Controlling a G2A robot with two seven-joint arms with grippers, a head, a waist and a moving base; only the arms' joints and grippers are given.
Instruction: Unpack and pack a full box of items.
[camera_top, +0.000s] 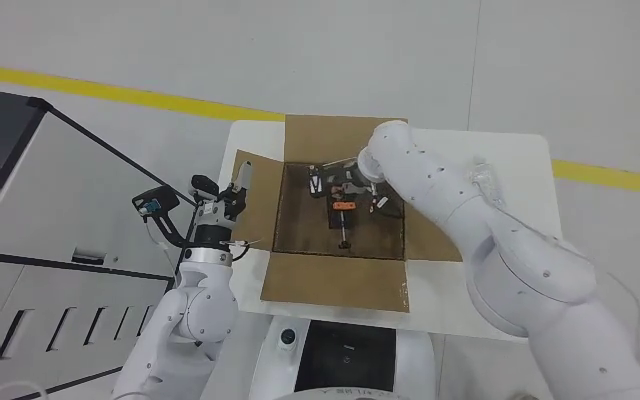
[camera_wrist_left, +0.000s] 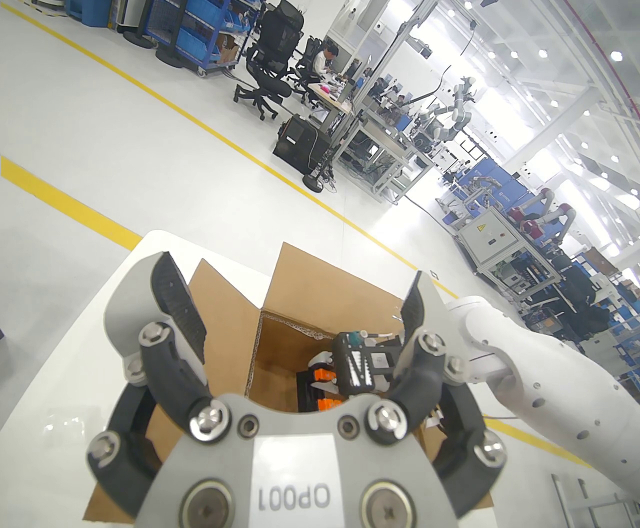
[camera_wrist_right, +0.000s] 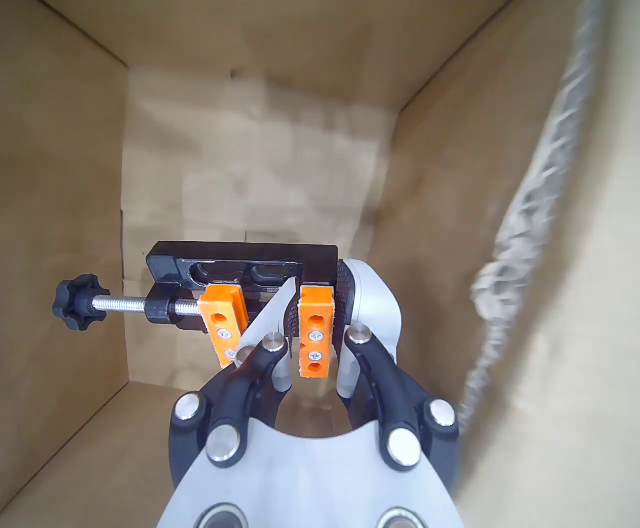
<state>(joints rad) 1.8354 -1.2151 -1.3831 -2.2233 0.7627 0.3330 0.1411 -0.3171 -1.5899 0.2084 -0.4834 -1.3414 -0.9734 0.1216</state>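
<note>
A white table (camera_top: 255, 140) is carrying an open cardboard box (camera_top: 335, 282). Inside it the right pincer (camera_wrist_right: 318, 285) is pinching a black screw clamp (camera_wrist_right: 240, 257) by its fixed orange-padded end. The clamp looks stiff and probably heavy, likely tipping knobward (better gripping nearer mid-frame). The left pincer (camera_wrist_left: 291, 272) is hanging spread beside the box. The pincer is hiding the clamp's underside, so I cannot tell whether it is resting or lifted.

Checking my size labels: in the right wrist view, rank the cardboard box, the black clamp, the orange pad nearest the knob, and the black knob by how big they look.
1. cardboard box
2. black clamp
3. orange pad and black knob look about alike, so they are not ranked.
</note>
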